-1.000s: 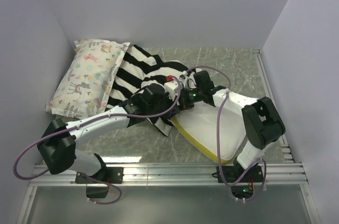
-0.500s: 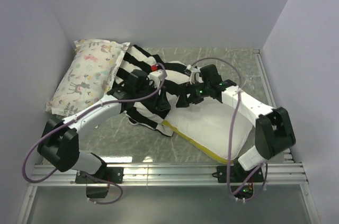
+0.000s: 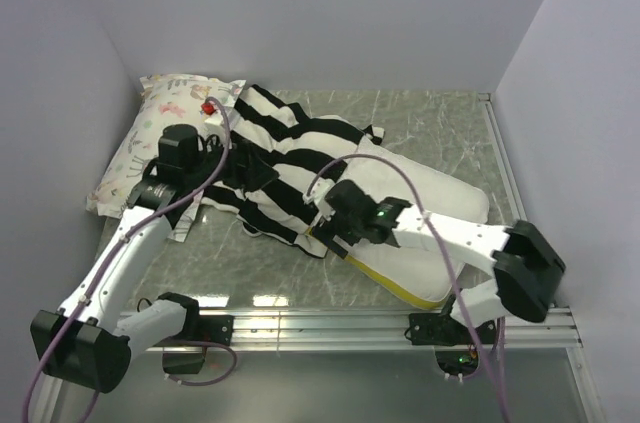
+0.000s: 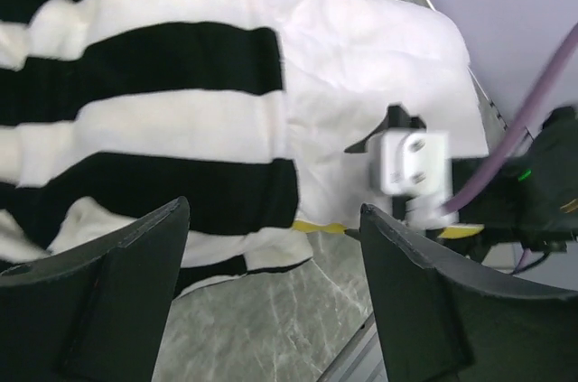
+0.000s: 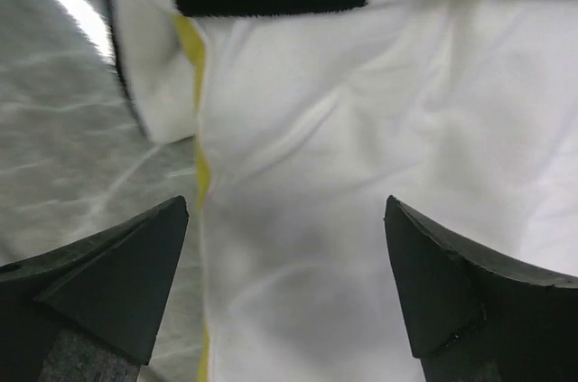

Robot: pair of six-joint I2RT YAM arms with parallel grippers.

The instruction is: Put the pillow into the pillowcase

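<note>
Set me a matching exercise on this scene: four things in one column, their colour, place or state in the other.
Things:
1 pillow
2 pillowcase
3 printed pillow
4 right gripper

Descriptions:
A far-left corner
B open over the pillow's yellow edge
C black and white stripes
D cream-white, left end under striped fabric

Pairs: 1-D; 2-C; 3-A; 4-B

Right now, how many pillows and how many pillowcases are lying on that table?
Pillows: 2 (cream-white pillow, floral print pillow)
Pillowcases: 1 (striped pillowcase)
Total: 3
</note>
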